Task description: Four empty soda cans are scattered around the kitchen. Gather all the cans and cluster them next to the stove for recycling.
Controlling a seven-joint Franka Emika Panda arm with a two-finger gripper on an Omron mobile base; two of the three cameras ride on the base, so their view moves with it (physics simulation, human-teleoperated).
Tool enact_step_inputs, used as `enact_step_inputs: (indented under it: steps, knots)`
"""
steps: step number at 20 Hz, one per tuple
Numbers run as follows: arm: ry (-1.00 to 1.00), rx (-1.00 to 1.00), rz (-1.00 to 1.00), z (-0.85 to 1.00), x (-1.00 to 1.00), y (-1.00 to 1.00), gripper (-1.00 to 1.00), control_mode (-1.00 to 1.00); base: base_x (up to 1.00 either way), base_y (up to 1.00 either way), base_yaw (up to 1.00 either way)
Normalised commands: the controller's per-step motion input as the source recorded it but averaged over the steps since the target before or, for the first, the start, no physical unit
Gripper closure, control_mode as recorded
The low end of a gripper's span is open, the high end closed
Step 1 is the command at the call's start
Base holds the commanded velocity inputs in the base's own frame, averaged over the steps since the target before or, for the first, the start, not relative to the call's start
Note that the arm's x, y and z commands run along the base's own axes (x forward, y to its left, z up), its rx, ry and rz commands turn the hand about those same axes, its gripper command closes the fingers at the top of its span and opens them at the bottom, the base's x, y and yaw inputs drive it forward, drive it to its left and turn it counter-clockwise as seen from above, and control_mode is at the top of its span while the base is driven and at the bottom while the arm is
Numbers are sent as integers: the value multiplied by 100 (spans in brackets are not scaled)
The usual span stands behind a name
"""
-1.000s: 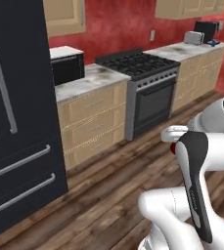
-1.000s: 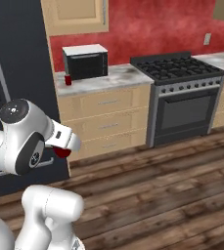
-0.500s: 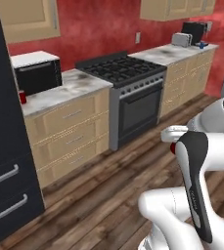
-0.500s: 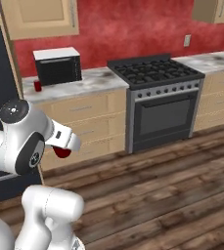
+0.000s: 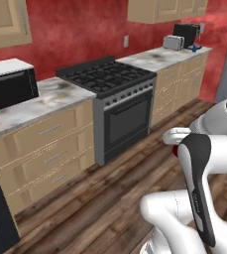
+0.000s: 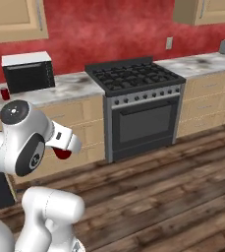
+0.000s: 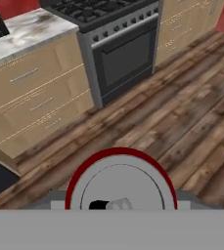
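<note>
base rolled right, stove (image 5: 106,75) now centred | end effector (image 7: 121,202) clenched on red can (image 7: 121,183); drop-off next, counter (image 5: 55,96) close

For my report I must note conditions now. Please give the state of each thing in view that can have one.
Two-finger gripper: shut on the held red soda can.
Held red soda can: gripped, silver top facing the hand camera.
Second red can: upright on the counter by the microwave.
Black gas stove: oven door closed, burners bare.
Black microwave: door closed.
</note>
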Motion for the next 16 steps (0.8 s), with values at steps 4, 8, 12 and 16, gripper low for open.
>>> enact_step_inputs:
  steps: [4, 8, 12, 16]
  knots:
    - [0, 0, 0, 0, 0, 0, 100, 100, 84, -31, -2]
    - [0, 0, 0, 0, 0, 0, 100, 100, 96, -24, 0]
    - [0, 0, 0, 0, 0, 0, 100, 100, 97, -26, 0]
    - [0, 0, 0, 0, 0, 0, 100, 100, 84, -42, 0]
